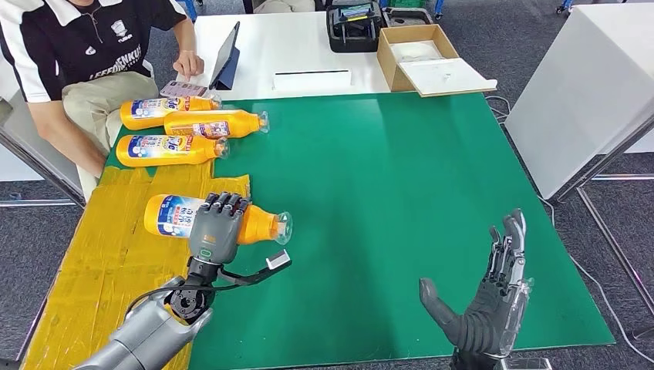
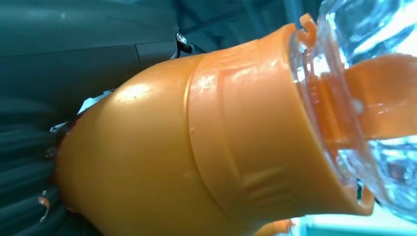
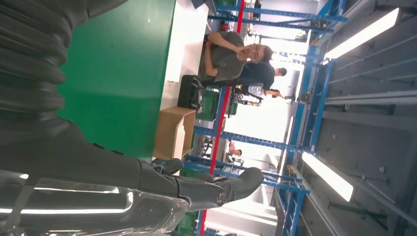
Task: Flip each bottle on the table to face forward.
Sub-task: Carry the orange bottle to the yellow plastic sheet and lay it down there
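Green tabletop (image 1: 401, 200) spans most of the head view, with a yellow taped cardboard sheet (image 1: 100, 254) along its left edge. White table (image 1: 308, 46) butts against the far side and carries an open cardboard box (image 1: 420, 58), a black case (image 1: 353, 27) and a propped tablet (image 1: 226, 55).

Seated person (image 1: 77, 46) at far left, one hand resting near the tablet.

Three orange bottles lie on their sides at the far-left corner of the green tabletop, clear caps pointing right: the farthest bottle (image 1: 166, 110), the middle bottle (image 1: 216, 123) just beside it, and the nearest of the three (image 1: 170, 149), all close together, labels showing.

Fourth orange bottle (image 1: 173, 216) is held in the air on its side nearer the robot, above the edge between cardboard and green surface, clear cap (image 1: 282, 227) to the right.

Left hand (image 1: 216, 227) sits on top of this bottle, dark fingers (image 1: 226, 203) curled over its orange shoulder, wrapping it. Left wrist view shows the orange shoulder and clear cap (image 2: 354, 98) pressed close against the hand.

Right hand (image 1: 490, 297) hovers over the green tabletop at near right, well apart from every bottle, palm turned inward, fingers (image 1: 510, 243) straight and spread wide, thumb out, holding nothing.
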`<action>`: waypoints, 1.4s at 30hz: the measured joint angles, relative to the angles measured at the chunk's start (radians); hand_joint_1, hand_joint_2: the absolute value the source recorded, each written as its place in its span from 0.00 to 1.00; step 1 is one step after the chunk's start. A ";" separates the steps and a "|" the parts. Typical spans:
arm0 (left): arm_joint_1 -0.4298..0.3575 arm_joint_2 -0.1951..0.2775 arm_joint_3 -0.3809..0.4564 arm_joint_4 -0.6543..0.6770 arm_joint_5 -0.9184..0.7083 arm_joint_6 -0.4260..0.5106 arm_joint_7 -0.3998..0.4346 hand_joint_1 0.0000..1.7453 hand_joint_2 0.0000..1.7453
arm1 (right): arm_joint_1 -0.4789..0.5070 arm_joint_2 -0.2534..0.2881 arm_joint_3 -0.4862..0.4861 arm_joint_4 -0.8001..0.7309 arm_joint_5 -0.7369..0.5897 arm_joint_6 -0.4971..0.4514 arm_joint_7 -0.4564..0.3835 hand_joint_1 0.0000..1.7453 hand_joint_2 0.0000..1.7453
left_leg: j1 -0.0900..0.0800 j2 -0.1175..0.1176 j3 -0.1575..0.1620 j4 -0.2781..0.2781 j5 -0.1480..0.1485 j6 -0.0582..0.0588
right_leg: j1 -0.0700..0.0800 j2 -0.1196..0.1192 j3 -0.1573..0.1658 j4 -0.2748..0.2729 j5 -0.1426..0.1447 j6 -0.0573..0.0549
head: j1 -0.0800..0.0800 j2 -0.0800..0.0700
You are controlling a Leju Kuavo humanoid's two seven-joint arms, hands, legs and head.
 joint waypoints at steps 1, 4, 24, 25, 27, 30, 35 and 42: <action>-0.015 0.001 -0.022 0.030 0.000 0.000 -0.003 1.00 1.00 | 0.000 0.002 -0.004 -0.001 0.002 0.001 0.001 0.00 1.00 | 0.000 0.001 0.000 0.000 0.000 0.000 | 0.000 0.001 0.000 0.000 0.000 0.000 | 0.000 0.000; -0.050 0.000 -0.063 0.110 0.000 0.001 -0.018 1.00 1.00 | 0.000 0.009 -0.012 -0.003 0.013 0.004 0.004 0.00 1.00 | 0.000 0.000 0.000 0.000 0.000 0.001 | 0.000 0.001 0.000 0.000 0.000 0.001 | 0.000 0.000; -0.127 -0.071 -0.007 0.364 0.000 -0.089 -0.057 1.00 1.00 | -0.002 0.084 -0.090 -0.011 0.095 0.146 0.036 0.00 1.00 | 0.000 0.000 0.000 0.000 -0.001 0.001 | 0.000 0.001 0.000 0.000 -0.001 0.000 | 0.000 0.000; -0.126 -0.071 0.006 0.365 0.000 -0.101 -0.053 1.00 1.00 | -0.002 0.088 -0.095 -0.010 0.099 0.156 0.036 0.00 1.00 | 0.000 0.000 0.000 0.000 -0.001 0.001 | 0.000 0.001 0.000 0.000 -0.001 0.000 | 0.000 0.000; -0.123 -0.071 0.033 0.366 0.001 -0.132 -0.045 1.00 1.00 | -0.002 0.095 -0.103 -0.010 0.105 0.170 0.036 0.00 1.00 | 0.000 0.000 -0.001 0.000 -0.001 0.001 | 0.000 0.001 0.000 0.000 -0.001 0.000 | 0.000 0.000; -0.116 -0.071 0.073 0.368 0.001 -0.196 -0.034 1.00 1.00 | -0.004 0.103 -0.113 -0.005 0.111 0.181 0.036 0.00 1.00 | 0.000 0.000 -0.001 0.000 -0.001 0.001 | 0.000 0.001 0.000 0.000 -0.001 0.000 | 0.000 0.000; -0.110 -0.066 0.134 0.372 0.001 -0.244 -0.016 1.00 1.00 | -0.009 0.109 -0.128 0.012 0.117 0.195 0.032 0.00 1.00 | 0.000 -0.001 -0.001 0.000 -0.001 0.001 | 0.000 0.000 0.000 0.000 -0.001 0.000 | 0.000 0.000; -0.109 -0.059 0.202 0.373 0.001 -0.317 0.004 0.52 0.75 | -0.028 0.119 -0.132 0.036 0.140 0.217 0.038 0.00 1.00 | 0.000 -0.001 0.000 0.000 -0.001 0.001 | 0.000 0.000 0.001 0.000 -0.001 0.000 | 0.000 0.000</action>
